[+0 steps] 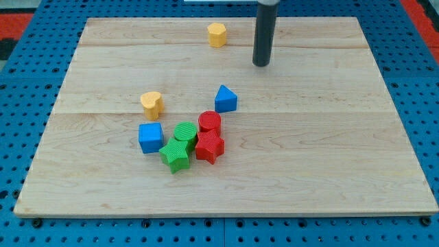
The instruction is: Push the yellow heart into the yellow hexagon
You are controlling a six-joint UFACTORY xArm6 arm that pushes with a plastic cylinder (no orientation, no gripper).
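The yellow heart point(151, 103) lies left of the board's middle. The yellow hexagon point(217, 33) stands near the view's top, up and to the right of the heart. My tip point(261, 64) is at the lower end of the dark rod, to the right of and a little below the hexagon, far up and to the right of the heart. It touches no block.
A blue triangle point(225, 99) lies right of the heart. Below it a cluster: a red cylinder point(209, 123), a red star point(209, 147), a green cylinder point(184, 132), a green star point(175, 156), and a blue cube point(150, 137). The wooden board point(329, 158) rests on a blue pegboard.
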